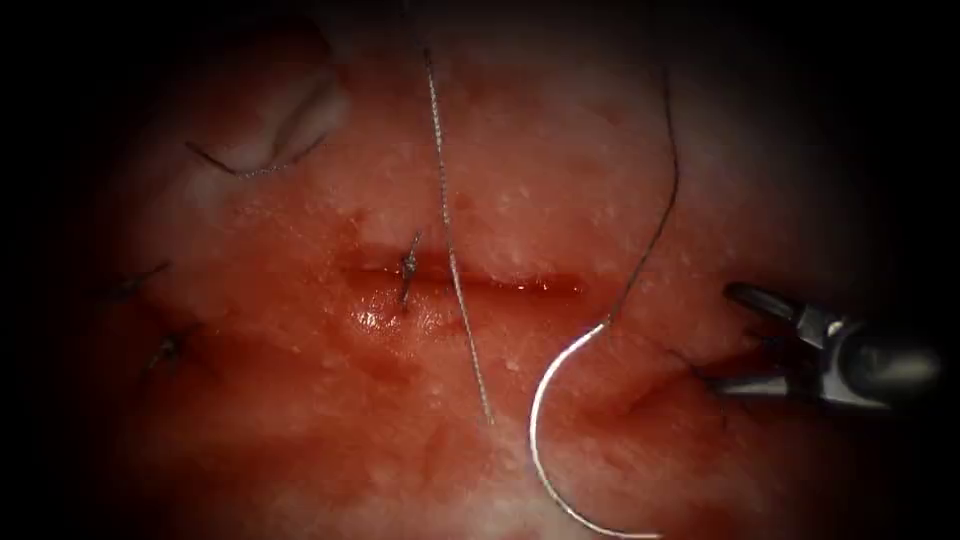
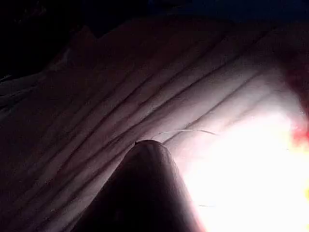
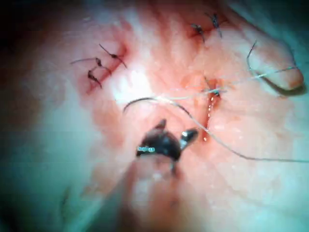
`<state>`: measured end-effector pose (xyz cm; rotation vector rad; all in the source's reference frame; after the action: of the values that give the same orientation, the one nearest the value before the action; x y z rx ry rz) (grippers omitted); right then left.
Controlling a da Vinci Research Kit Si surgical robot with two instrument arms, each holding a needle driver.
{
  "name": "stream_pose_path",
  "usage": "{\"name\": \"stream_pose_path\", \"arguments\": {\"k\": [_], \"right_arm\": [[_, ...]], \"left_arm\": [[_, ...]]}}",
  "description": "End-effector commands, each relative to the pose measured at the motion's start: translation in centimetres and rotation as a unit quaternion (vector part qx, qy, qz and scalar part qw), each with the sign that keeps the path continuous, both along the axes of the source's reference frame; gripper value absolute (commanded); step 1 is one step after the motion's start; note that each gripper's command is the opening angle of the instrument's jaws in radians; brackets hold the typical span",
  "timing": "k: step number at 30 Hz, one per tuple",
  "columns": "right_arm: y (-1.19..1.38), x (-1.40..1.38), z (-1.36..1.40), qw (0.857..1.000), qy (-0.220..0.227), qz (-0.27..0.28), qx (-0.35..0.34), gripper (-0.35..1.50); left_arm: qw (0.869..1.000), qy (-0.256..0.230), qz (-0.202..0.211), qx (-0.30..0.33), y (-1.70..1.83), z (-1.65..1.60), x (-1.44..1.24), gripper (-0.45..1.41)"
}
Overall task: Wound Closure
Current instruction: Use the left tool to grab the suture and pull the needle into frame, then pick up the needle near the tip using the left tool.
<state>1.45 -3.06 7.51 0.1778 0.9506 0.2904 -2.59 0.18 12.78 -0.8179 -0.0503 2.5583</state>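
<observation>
1. Endoscope view: the tissue (image 1: 300, 400) is wet with red fluid (image 1: 400, 315), and the cut (image 1: 470, 283) runs level across the middle. A knotted stitch (image 1: 408, 268) crosses the cut toward its left end. The curved needle (image 1: 545, 415) lies free on the tissue below the cut's right end; neither tool holds it, and it does not seem to be in the tissue. The thread (image 1: 660, 215) climbs from the needle's upper end, and another strand crosses the cut down the middle. The right tool (image 1: 722, 338) enters from the right, its jaws spread wide and holding nothing. Cut ends of thread (image 1: 165, 348) sit at the far left.

2. Left wrist view: the left tool's dark shaft (image 2: 145, 193) stands over pale folded drape (image 2: 145, 96); whether its jaws are apart or together cannot be told.

3. Right wrist view: the right tool (image 3: 174, 133) hovers with jaws parted and empty, just beside the needle (image 3: 140, 100) and the cut (image 3: 210, 108)
</observation>
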Motion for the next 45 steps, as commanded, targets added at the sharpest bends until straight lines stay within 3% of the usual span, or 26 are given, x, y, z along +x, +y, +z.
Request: {"name": "stream_pose_path", "arguments": {"k": [1, 2, 4, 5, 6, 16, 19, 25, 29, 32, 38, 45], "right_arm": [[-0.06, 0.06, 0.04, 1.000, 0.001, -0.001, 0.001, 1.03], [-0.07, 0.06, 0.04, 1.000, 0.001, -0.001, 0.001, 1.03], [-0.07, 0.06, 0.03, 1.000, 0.001, -0.001, 0.001, 1.03], [-0.08, 0.06, 0.02, 1.000, 0.002, -0.002, 0.001, 1.03], [-0.08, 0.06, 0.02, 1.000, 0.002, -0.002, 0.001, 1.03], [-0.08, 0.06, 0.02, 1.000, 0.002, -0.002, 0.001, 1.03], [-0.08, 0.06, 0.02, 1.000, 0.002, -0.002, 0.001, 1.03], [-0.09, 0.06, 0.02, 1.000, 0.002, -0.002, 0.001, 1.03], [-0.08, 0.05, 0.01, 1.000, 0.002, -0.002, 0.001, 1.03], [-0.08, 0.04, 0.01, 1.000, 0.002, -0.002, 0.002, 1.03], [-0.07, 0.02, 0.00, 1.000, 0.002, -0.003, 0.002, 1.03], [-0.07, 0.02, 0.00, 1.000, 0.002, -0.003, 0.002, 1.03]], "left_arm": [[1.000, 0.001, -0.001, -0.001, 0.09, 0.04, -0.05, -0.45], [1.000, 0.001, -0.001, -0.002, 0.10, 0.05, -0.04, -0.45], [1.000, 0.001, -0.017, 0.008, 0.06, 0.08, -0.03, 0.83], [0.999, -0.005, -0.029, 0.022, -0.01, 0.08, -0.01, 1.20], [0.999, -0.014, -0.037, 0.035, -0.08, 0.05, 0.04, 1.28], [0.985, -0.126, -0.062, 0.103, -0.62, -0.46, 0.33, 1.23], [0.975, -0.180, -0.049, 0.121, -1.04, -0.74, 0.33, 1.23], [0.961, -0.240, 0.016, 0.139, -2.01, -1.25, 0.08, 1.22], [0.945, -0.282, 0.094, 0.136, -2.84, -1.64, -0.09, 0.95], [0.941, -0.264, 0.150, 0.152, -3.30, -1.78, -0.15, 0.71], [0.938, -0.215, 0.212, 0.168, -3.79, -1.73, -0.19, 0.71], [0.935, -0.168, 0.256, 0.177, -4.32, -1.30, -0.47, 0.71]]}}
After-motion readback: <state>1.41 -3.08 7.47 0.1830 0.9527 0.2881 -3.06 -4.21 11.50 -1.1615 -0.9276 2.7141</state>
